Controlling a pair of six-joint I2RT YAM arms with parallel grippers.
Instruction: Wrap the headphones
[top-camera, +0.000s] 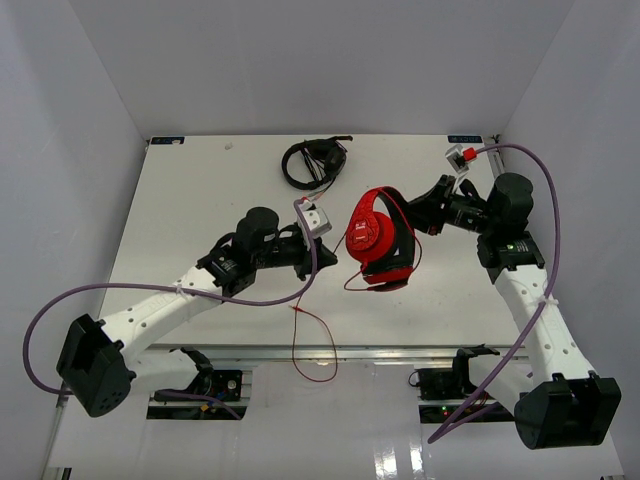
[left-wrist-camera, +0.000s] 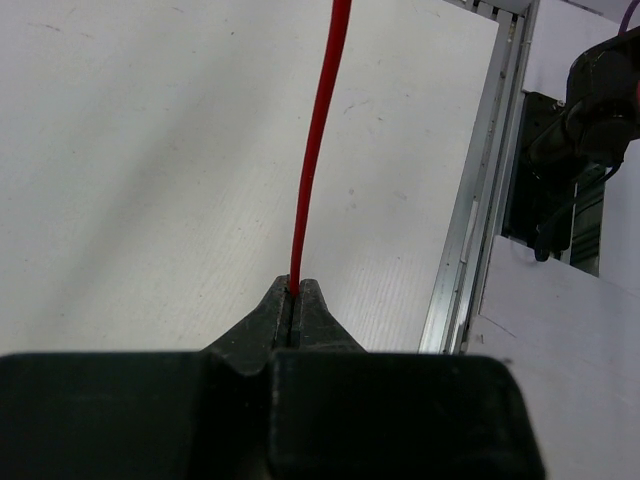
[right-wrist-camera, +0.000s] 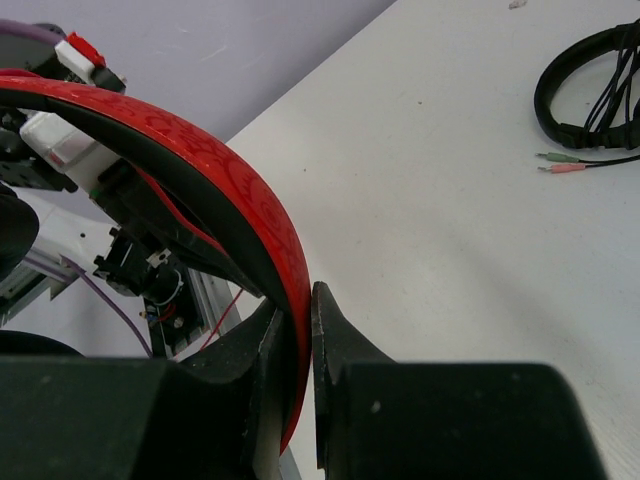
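The red headphones (top-camera: 378, 238) are held up over the middle of the table, earcups toward the left. My right gripper (top-camera: 415, 213) is shut on their red headband (right-wrist-camera: 255, 215), which passes between the jaws in the right wrist view. The thin red cable (top-camera: 312, 340) hangs from the headphones and trails down past the table's front edge. My left gripper (top-camera: 322, 258) is shut on this cable (left-wrist-camera: 315, 140) left of the earcups; in the left wrist view the cable runs straight up out of the closed jaws.
Small black headphones (top-camera: 312, 163) with a dark cable lie at the back middle of the table; they also show in the right wrist view (right-wrist-camera: 590, 95). The aluminium front rail (left-wrist-camera: 470, 250) runs along the table's near edge.
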